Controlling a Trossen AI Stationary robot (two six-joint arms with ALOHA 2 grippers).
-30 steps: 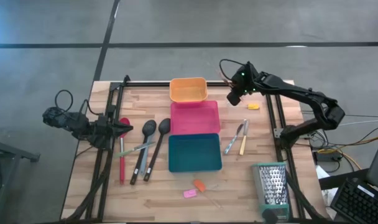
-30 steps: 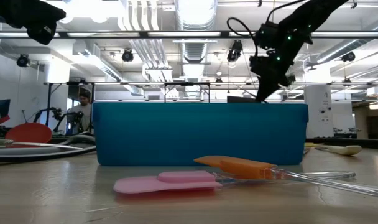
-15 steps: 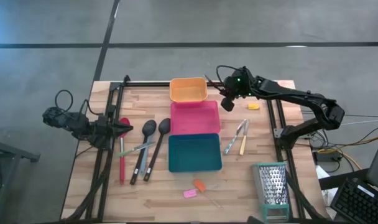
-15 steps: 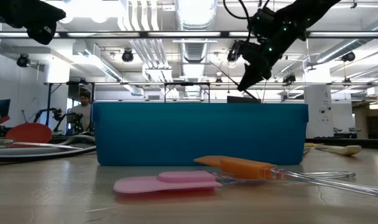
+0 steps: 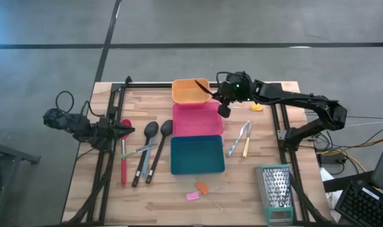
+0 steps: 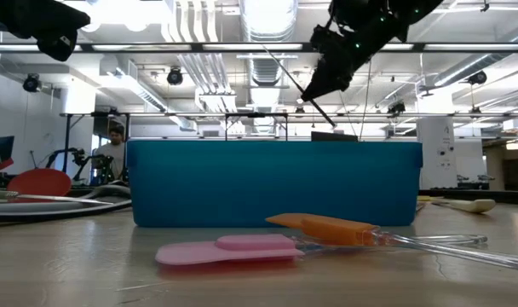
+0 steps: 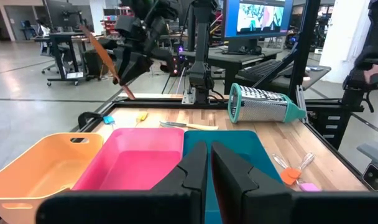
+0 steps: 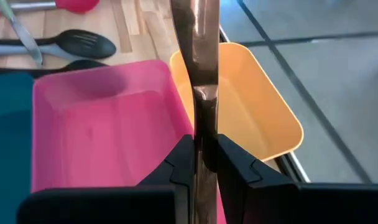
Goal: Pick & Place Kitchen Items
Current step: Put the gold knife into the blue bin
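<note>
Utensil (image 8: 200, 74), a thin brown stick-like thing, is pinched in the right gripper (image 5: 224, 104) and hangs over the seam between the orange tray (image 5: 182, 94) and pink tray (image 5: 191, 123), still on the move. Left gripper (image 5: 125, 130) is parked at the table's left edge, fingers together on nothing. Count: three trays, teal tray (image 5: 198, 157) included, two black spoons (image 5: 159, 130), one grater (image 5: 276, 187).

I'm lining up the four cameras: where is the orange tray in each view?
High view: orange tray at the table's far edge, above the pink tray.
Low view: not visible.
Left wrist view: lower left.
Right wrist view: right of centre.
Shared landmark: the pink tray, touching it.
</note>
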